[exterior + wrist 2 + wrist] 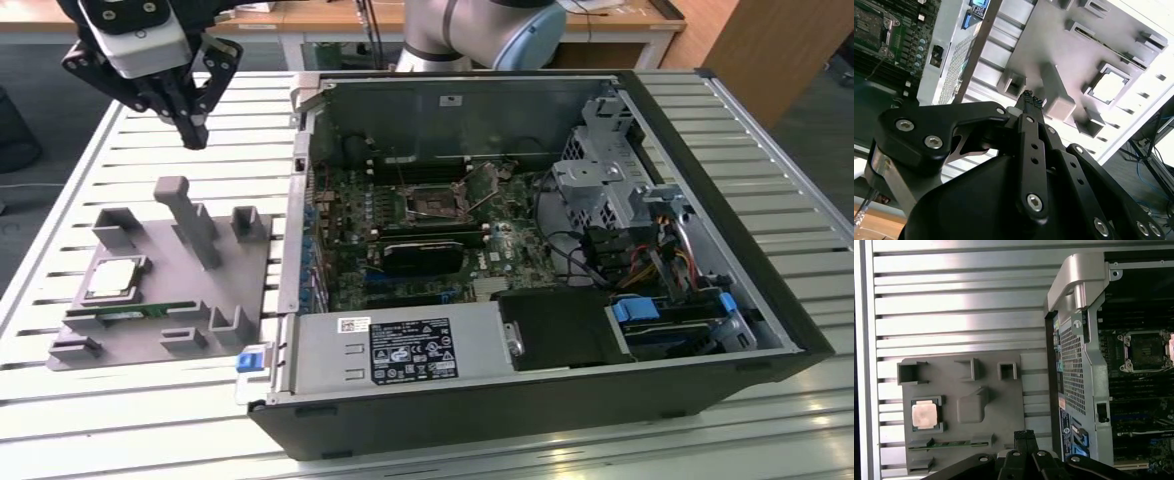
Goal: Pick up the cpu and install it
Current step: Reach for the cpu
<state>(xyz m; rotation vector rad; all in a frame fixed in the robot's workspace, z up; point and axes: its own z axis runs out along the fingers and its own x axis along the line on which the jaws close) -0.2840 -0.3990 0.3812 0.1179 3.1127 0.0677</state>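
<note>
**A:** Where is the cpu [114, 278] right now?

**B:** It lies flat in a square recess of the grey holder block [200, 300], silver plate up. The green memory stick [127, 312] sits in a slot just beside it. The block rests on the slatted surface [134, 420], just beside the open computer case [534, 420], on the exterior view's left of it.

**A:** And the gripper [196, 138]?

**B:** It is closed, fingertips pressed together with nothing between them, and it hangs in the air well apart from the cpu. From it, the cpu lies downward, toward the exterior view's left and nearer that camera. In the first wrist view the gripper [1025, 436] points down at the block's edge, with the cpu [924, 415] off to one side.

**A:** Does the chip have a long axis to line up with?

**B:** No, it is square. Its edges run parallel to the block's edges.

**A:** And the place it goes?

**B:** The socket [438, 205] sits on the board inside the case, on the exterior view's right of the block. Its frame looks raised.

**A:** Any writing?

**B:** A white label [354, 323] and a larger printed sticker [411, 358] are on the case's metal cover. I cannot make out any marking on the cpu's plate.
</note>
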